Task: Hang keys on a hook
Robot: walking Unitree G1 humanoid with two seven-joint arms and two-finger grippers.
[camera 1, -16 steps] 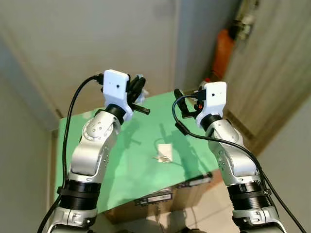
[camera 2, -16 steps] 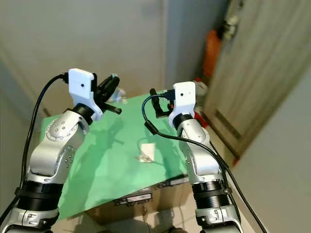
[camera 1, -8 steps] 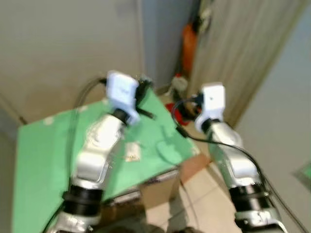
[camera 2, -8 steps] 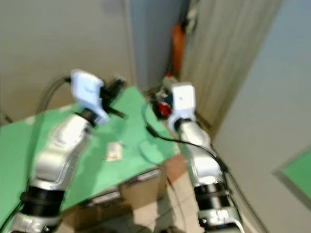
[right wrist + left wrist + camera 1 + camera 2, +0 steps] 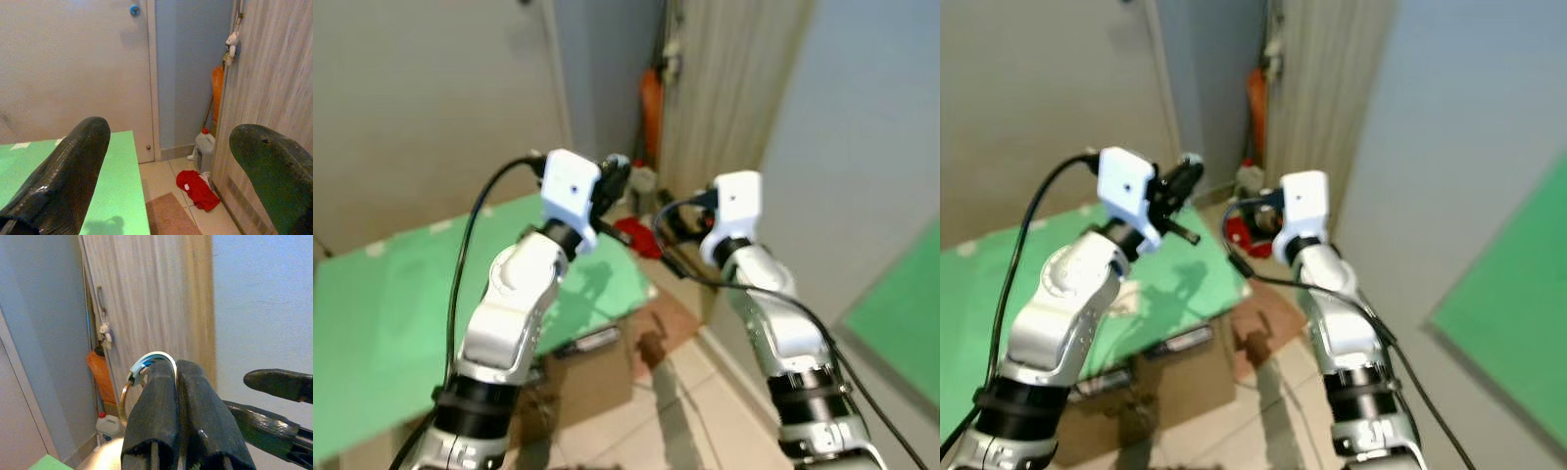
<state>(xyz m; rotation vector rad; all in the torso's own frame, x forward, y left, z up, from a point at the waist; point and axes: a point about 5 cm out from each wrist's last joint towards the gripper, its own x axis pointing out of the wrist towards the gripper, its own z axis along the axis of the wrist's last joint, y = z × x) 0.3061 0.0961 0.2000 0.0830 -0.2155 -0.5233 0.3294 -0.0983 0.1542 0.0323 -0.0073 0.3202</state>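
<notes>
Your left gripper was raised in front of the robot with its two black fingers pressed tight together on the keys, whose metal ring and pale blue-white fob stuck out just past the fingertips. Your right gripper was held up beside it on the right, its fingers spread wide apart and gripping nothing. You had your right arm over the floor and your left arm above the right end of the green table, with a cardboard box underneath its near edge. Farther off, a wooden panel wall stood on the right, with an orange object leaning in the corner, a white jug with a red cap and a red cloth on the tiled floor. No writing or labels could be read anywhere.
</notes>
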